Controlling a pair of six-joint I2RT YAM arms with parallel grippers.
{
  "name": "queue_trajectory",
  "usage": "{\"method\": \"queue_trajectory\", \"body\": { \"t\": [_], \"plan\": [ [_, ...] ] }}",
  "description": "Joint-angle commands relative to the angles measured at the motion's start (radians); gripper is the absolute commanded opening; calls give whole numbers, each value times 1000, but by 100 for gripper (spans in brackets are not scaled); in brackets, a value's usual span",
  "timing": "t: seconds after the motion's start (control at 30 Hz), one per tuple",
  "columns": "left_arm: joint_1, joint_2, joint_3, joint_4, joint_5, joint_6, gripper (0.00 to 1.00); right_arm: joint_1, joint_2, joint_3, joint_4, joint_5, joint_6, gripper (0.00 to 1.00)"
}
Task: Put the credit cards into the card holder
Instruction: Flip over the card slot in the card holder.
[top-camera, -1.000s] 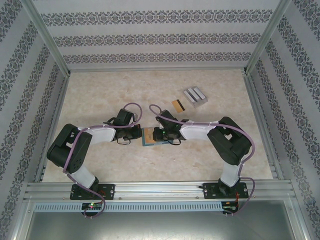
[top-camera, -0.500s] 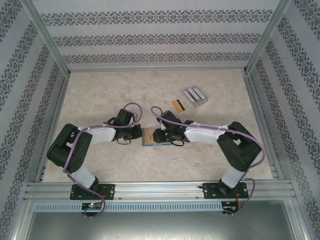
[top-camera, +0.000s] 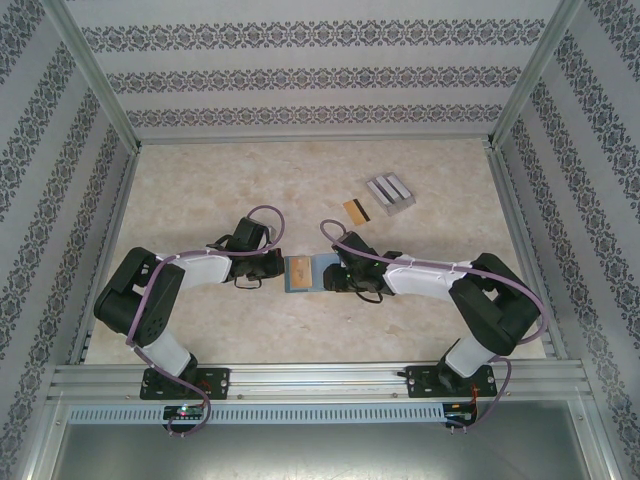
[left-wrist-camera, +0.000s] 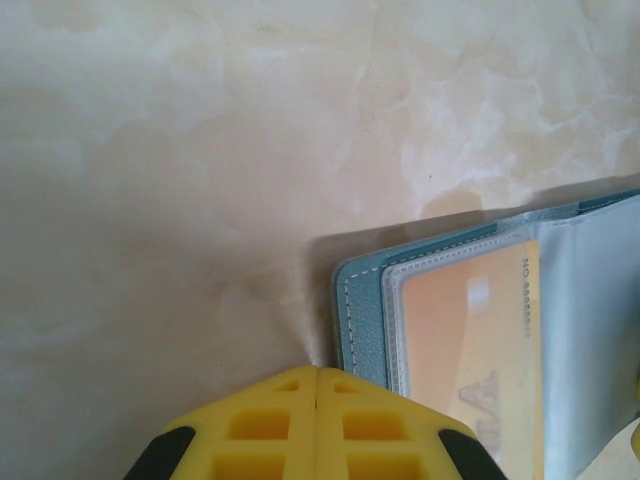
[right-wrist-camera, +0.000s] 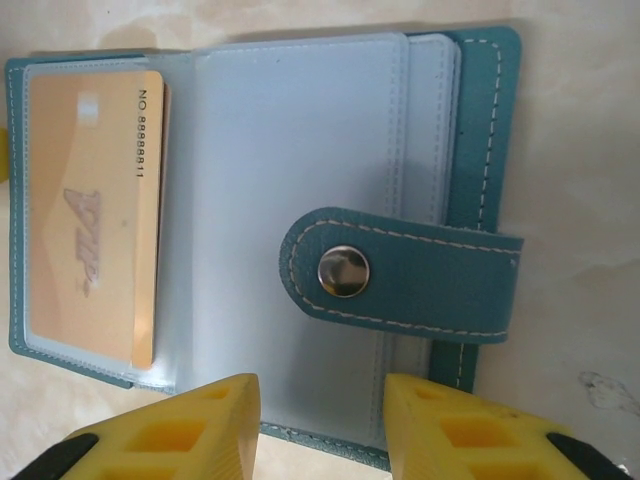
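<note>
The card holder (right-wrist-camera: 440, 130) lies open and flat on the surface (top-camera: 200, 190), between my two end effectors. My right end effector (right-wrist-camera: 320, 395) hangs over the holder's near edge. Its yellow fingers (right-wrist-camera: 190, 425) are partly open and grip nothing, with the holder's pale inner leaf showing in the gap. I cannot tell whether they touch it. The strap (right-wrist-camera: 430, 280) with its metal snap (right-wrist-camera: 344, 271) lies folded across the clear inner pockets.

My left end effector (left-wrist-camera: 318, 375) has its fingers pressed together with nothing between them. Its tip sits just beside the holder's stitched corner, over bare surface.

An orange-gold card (right-wrist-camera: 90, 210) sits inside the clear pocket of the panel toward my left arm, with a number printed along one edge.

Well apart from the holder, farther out and to the right, a striped card (top-camera: 354, 211) lies flat on the surface just beside the pale grey rack (top-camera: 390, 192). The rack shows dark bands in its slots, and I cannot tell whether these are cards.
</note>
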Motion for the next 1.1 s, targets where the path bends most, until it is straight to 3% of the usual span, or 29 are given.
{"method": "queue_trajectory", "body": {
  "t": [0.0, 0.73, 0.93, 1.07],
  "plan": [
    [0, 31, 6, -29, -11, 4, 2, 1, 31, 5, 34, -4, 16, 35],
    [0, 56, 15, -28, -4, 2, 2, 22, 58, 87, 38, -27, -30, 14],
    [0, 62, 17, -29, 0, 3, 2, 23, 91, 107, 82, -79, -30, 26],
    [3, 59, 13, -20, 6, 4, 2, 26, 107, 129, 102, -115, -36, 26]
  ]
}}
